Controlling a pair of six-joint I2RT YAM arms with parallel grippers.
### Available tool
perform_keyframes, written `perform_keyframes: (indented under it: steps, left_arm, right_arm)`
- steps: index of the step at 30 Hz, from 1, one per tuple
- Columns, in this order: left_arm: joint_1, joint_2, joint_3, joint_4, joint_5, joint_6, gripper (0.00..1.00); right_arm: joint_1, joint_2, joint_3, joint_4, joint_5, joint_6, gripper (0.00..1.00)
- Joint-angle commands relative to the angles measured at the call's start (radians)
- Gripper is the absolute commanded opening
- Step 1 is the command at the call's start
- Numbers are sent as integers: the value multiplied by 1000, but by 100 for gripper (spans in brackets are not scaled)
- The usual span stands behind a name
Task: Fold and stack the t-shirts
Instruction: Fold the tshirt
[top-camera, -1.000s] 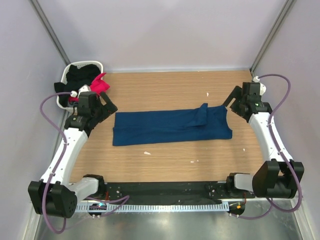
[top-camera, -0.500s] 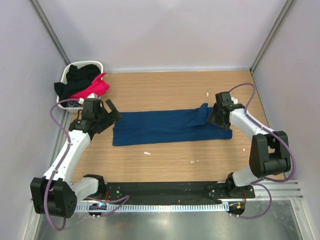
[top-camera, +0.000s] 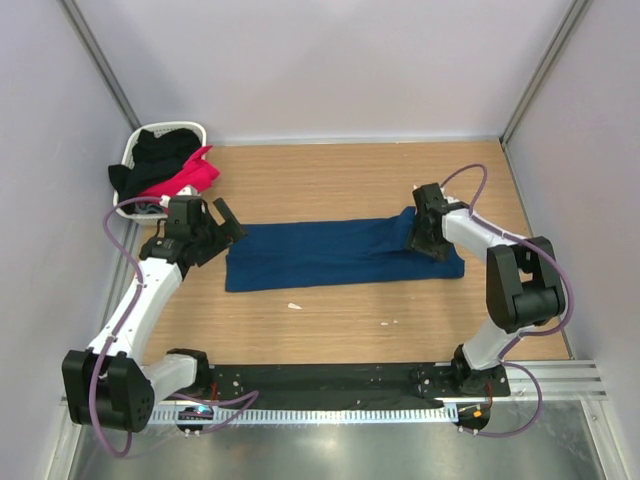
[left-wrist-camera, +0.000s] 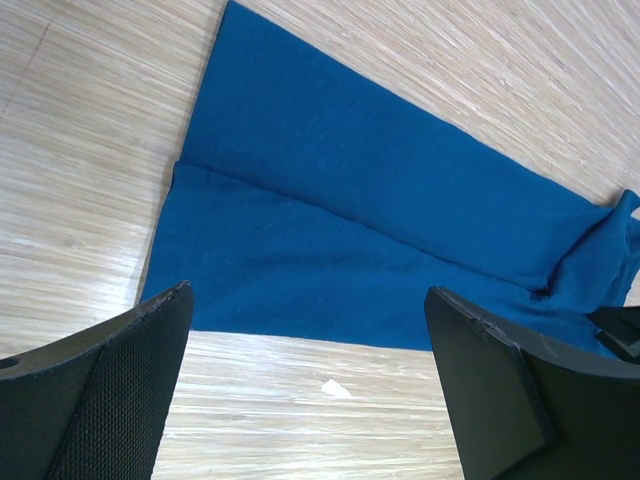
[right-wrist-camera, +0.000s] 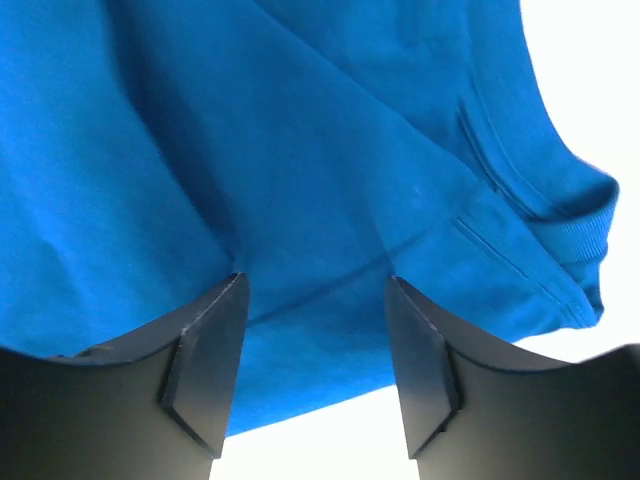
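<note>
A navy blue t-shirt (top-camera: 340, 252) lies folded into a long strip across the middle of the table, its print hidden. My left gripper (top-camera: 222, 222) is open and empty, just above and left of the strip's left end; the left wrist view shows the shirt (left-wrist-camera: 380, 250) beyond the spread fingers. My right gripper (top-camera: 423, 228) is open, low over the shirt's right end by a raised fold. In the right wrist view the blue fabric (right-wrist-camera: 300, 150) fills the space between the fingers. A pink t-shirt (top-camera: 190, 172) and a black one (top-camera: 160, 152) hang from the basket.
A small white woven basket (top-camera: 135, 148) stands at the table's far left corner. Small white scraps (top-camera: 294, 306) lie on the wood in front of the shirt. Grey walls close in the table on three sides.
My right arm has swung in from the right edge onto the shirt's right end. My left gripper has shifted slightly right toward the shirt's left end.
</note>
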Motion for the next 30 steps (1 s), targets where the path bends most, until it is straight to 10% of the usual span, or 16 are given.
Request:
perform_keyframes:
  steps: [1, 14, 30]
  left_arm:
    - [-3, -8, 0, 31, 17, 14, 98]
    - [-4, -14, 28, 14, 15, 32, 99]
    - [-10, -16, 20, 12, 74, 57, 99]
  right_arm:
    - [7, 13, 117, 39, 8, 19, 63]
    - [86, 237, 535, 71, -85, 29, 79]
    - [49, -171, -8, 7, 97, 82, 51]
